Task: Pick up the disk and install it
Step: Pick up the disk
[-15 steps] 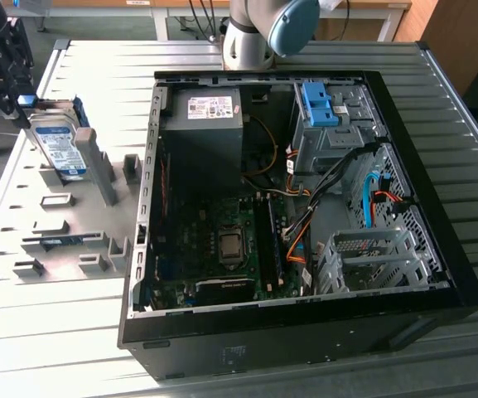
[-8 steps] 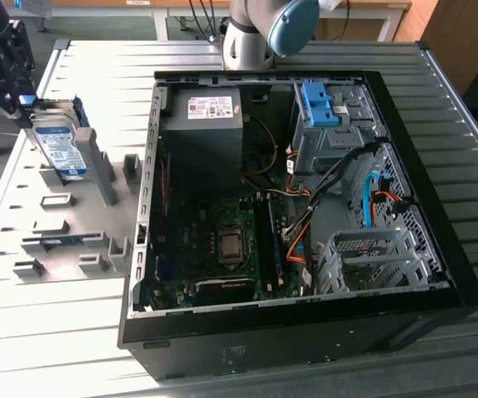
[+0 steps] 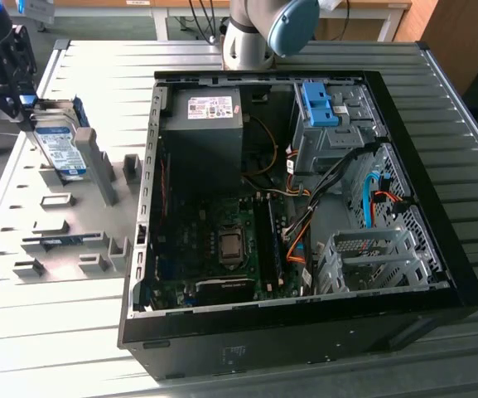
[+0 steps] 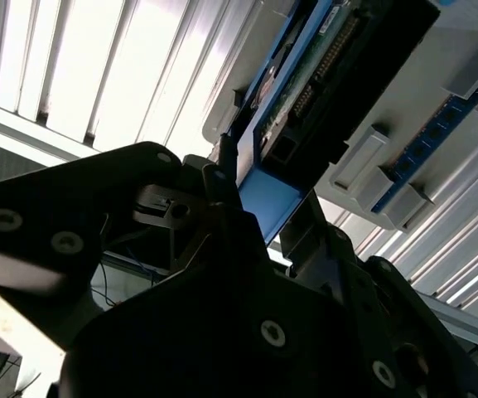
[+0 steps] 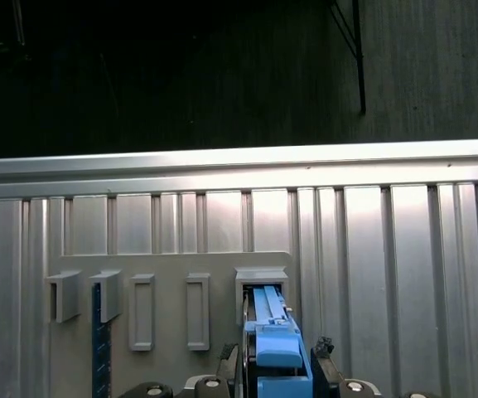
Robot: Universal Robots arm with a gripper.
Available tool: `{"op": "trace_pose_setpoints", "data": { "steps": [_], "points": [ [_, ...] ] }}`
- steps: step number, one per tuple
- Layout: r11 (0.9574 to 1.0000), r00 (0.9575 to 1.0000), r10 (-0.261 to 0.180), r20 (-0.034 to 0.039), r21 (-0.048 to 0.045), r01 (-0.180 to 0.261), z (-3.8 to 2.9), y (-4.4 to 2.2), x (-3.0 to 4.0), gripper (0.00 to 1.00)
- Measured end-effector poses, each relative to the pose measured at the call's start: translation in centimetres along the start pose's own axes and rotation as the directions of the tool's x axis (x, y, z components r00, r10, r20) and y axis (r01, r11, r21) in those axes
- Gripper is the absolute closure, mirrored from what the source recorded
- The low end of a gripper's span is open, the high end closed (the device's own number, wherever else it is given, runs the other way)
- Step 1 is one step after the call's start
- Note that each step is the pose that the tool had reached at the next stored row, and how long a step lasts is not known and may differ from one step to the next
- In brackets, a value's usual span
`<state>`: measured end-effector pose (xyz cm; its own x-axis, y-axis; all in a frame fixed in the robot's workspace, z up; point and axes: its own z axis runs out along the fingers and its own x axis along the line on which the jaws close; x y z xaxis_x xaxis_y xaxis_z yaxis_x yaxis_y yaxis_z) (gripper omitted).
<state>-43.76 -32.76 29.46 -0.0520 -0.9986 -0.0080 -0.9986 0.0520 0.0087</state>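
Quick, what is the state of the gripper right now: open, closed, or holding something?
Gripper: closed, holding the disk by its blue frame.

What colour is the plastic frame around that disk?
Blue. The frame on the disk shows best in the first wrist view.

The tool (image 5: pixel 277 371) has its two dark fingers (image 5: pixel 325 361) closed against either side of a flat disk (image 5: pixel 270 340) in a blue plastic carrier frame, seen edge-on. The disk's far end reaches the mouth of a grey plastic slot holder (image 5: pixel 261 278) standing on a flat grey fixture plate (image 5: pixel 168 365). More grey rectangular holders stand in a row alongside, and a dark blue strip (image 5: pixel 99 348) stands on edge by one of them. The plate lies on a ribbed aluminium worktop (image 5: pixel 388 265), with dark space beyond it.
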Motion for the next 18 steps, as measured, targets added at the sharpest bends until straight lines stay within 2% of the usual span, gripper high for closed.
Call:
{"op": "trace_pose_setpoints", "data": {
  "steps": [4, 5, 8, 11, 18],
  "points": [
    [1.0000, 1.0000, 0.000, -0.0003, -0.0004, 0.000, 0.11, 0.00, 0.02, 0.55],
    [1.0000, 1.0000, 0.000, -0.0002, -0.0002, 0.000, 0.13, 0.00, 0.02, 0.62],
    [1.0000, 1.0000, 0.000, -0.0002, -0.0001, 0.000, 0.16, 0.00, 0.03, 0.62],
    [1.0000, 1.0000, 0.000, -0.0047, 0.0004, 0.000, 0.18, -0.01, 0.07, 0.62],
    [1.0000, 1.0000, 0.000, -0.0053, 0.0002, 0.000, 0.17, -0.01, 0.06, 0.62]
  ]
}}
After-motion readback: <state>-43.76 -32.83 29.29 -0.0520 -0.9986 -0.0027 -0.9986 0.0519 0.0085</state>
